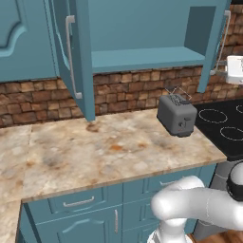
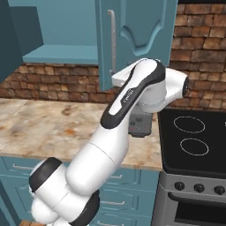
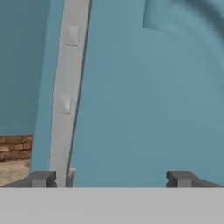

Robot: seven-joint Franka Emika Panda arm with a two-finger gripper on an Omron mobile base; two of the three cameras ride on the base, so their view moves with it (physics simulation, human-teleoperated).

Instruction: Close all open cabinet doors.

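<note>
Up close, the hand view faces the front of a teal door (image 3: 144, 100), with its silver handle (image 3: 65, 96) running almost top to bottom at the left and the curve of the raised arch just showing at the upper right. The gripper (image 3: 111, 178) stands wide open: its two dark fingertips (image 3: 41, 178) rise far apart at the bottom, the left one just beside the handle's lower end, the right one before the plain panel. Nothing lies between them. Whether either tip touches the door cannot be told.

From the right base view, that right door (image 2: 141, 31) hangs swung out from the cabinet, its arched face turned toward the camera, handle (image 2: 111, 37) near its left edge. The arm (image 2: 128, 101) rises from the lower left and bends up just below the door, its wrist hiding the hand. Behind the door the cabinet's shelf (image 2: 62, 55) lies open to sight.

The left base view shows both open doors at once. The left door (image 1: 78, 52) juts out edge-on over the counter (image 1: 109, 147), its handle (image 1: 70, 57) on the side facing left; the right door (image 1: 216, 42) is seen from its back edge, with the white hand (image 1: 235, 69) just beside it at the frame's right border. Between them sits the bare shelf (image 1: 147, 59). Farther left, a neighbouring door (image 1: 21, 38) is shut. This view also gives the grey toaster (image 1: 176, 115) on the counter beside the black stovetop (image 1: 223, 126); in the right base view the arm covers most of the toaster (image 2: 141, 123).
</note>
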